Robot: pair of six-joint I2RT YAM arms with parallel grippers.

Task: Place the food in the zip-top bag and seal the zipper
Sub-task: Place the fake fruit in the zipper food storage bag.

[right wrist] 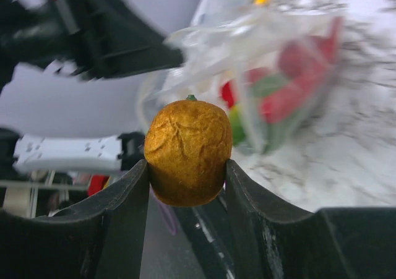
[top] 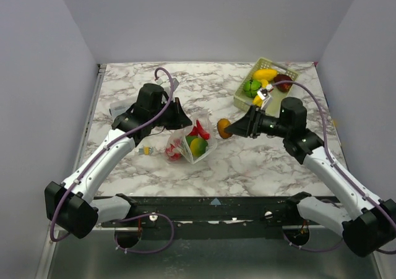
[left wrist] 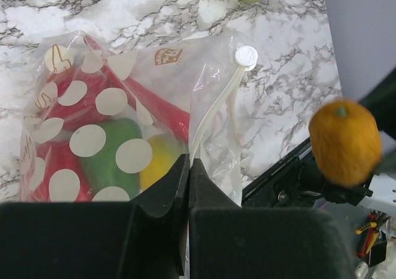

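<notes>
The zip-top bag (top: 189, 144) (left wrist: 124, 124) is clear with white dots and stands on the marble table, holding red, green and yellow food. Its white zipper (left wrist: 219, 109) ends in a round slider (left wrist: 245, 56). My left gripper (top: 180, 120) (left wrist: 189, 163) is shut on the bag's edge beside the zipper and holds it up. My right gripper (top: 229, 129) (right wrist: 187, 167) is shut on an orange toy fruit (top: 223, 128) (right wrist: 187, 149) (left wrist: 344, 141), in the air just right of the bag. The bag (right wrist: 278, 75) shows blurred behind the fruit.
A pale-green lattice basket (top: 273, 63) sits at the back right with a yellow banana (top: 265, 75), a green piece (top: 251, 88) and a dark red piece (top: 284, 84). A small yellow-and-white bit (top: 146, 150) lies left of the bag. Grey walls close three sides.
</notes>
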